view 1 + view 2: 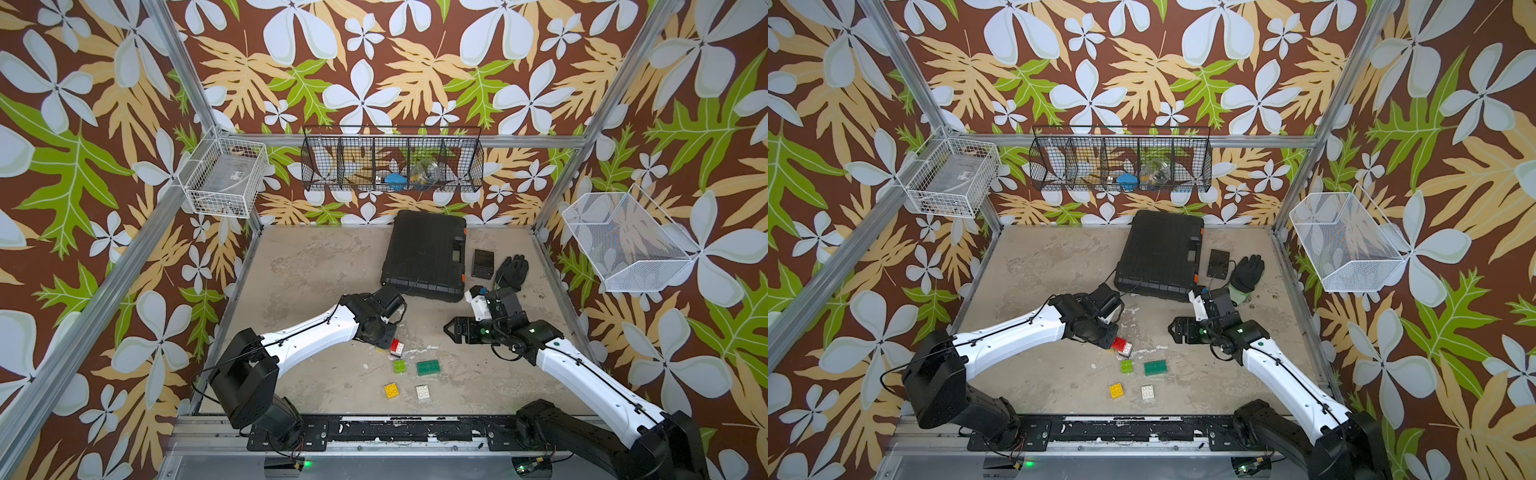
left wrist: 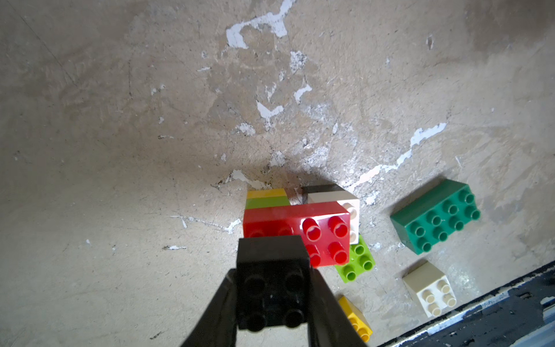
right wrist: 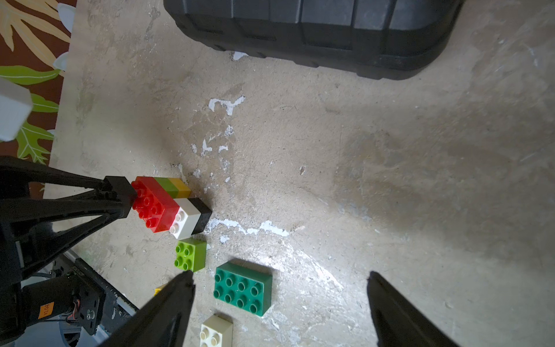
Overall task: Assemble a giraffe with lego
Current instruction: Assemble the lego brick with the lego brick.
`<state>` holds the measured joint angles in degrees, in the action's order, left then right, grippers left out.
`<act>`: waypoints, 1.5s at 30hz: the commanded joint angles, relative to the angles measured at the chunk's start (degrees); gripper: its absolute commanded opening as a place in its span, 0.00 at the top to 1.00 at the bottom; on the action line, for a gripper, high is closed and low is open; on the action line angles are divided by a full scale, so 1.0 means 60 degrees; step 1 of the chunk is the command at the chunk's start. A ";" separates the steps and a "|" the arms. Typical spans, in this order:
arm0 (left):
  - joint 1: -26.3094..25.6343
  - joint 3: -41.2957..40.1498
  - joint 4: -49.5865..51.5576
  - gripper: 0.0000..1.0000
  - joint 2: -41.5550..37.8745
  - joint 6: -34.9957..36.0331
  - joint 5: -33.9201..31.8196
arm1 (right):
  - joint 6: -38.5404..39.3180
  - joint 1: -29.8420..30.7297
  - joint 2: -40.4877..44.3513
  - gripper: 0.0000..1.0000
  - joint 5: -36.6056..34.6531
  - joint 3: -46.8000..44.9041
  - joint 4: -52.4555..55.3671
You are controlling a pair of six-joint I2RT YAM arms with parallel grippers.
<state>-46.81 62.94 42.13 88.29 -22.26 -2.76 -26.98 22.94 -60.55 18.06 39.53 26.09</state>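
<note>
The left claw (image 2: 271, 288) is nearly closed, pinching a black brick (image 2: 270, 258) by two opposite sides. Straight under its tips stands the giraffe (image 3: 168, 204), so far a red brick (image 2: 318, 231) on two short legs, one yellow and lime, one white and black. The black brick meets the red one's studs over the yellow-lime leg; whether it is pressed home I cannot tell. The red brick's long axis runs roughly along the line between this claw's fingers, so its four bare studs lie to one side of the grip, toward the right claw (image 3: 279, 275). That claw gapes wide and empty, well apart from the build. The left is plainly nearer and, I judge, needs only a straight push down.

Loose bricks lie just beside the build, toward the arms' bases: lime (image 1: 400, 365), dark green (image 1: 428, 368), yellow (image 1: 391, 390), white (image 1: 423, 392). The floor (image 1: 316, 270) is flat, scuffed and chipped. A case (image 1: 426, 253), box (image 1: 483, 263) and glove (image 1: 512, 272) sit beyond the right claw.
</note>
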 commanded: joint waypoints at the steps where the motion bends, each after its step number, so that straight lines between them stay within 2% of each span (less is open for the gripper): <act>1: 0.0019 0.0012 0.0028 0.87 0.0103 0.0121 -0.0067 | -0.0064 0.0000 -0.0030 0.08 0.0021 0.0103 -0.0188; 16: 0.0016 -0.0024 -0.0152 0.87 0.0544 0.0149 -0.0140 | -0.0029 0.0000 -0.0045 0.08 -0.0008 0.0011 -0.0228; 31: 0.0021 -0.0830 -0.0486 0.86 0.1119 0.0470 0.0374 | 0.0022 -0.0221 0.0122 0.08 0.0066 -0.0156 -0.0252; 45: 0.0103 0.0768 -0.0163 0.45 0.0812 0.0048 -0.0038 | 0.0080 -0.0329 0.0199 0.08 0.0060 0.0012 -0.0134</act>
<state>-46.50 66.28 38.65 92.99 -21.41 -2.26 -26.96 21.06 -59.77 18.44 38.94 25.28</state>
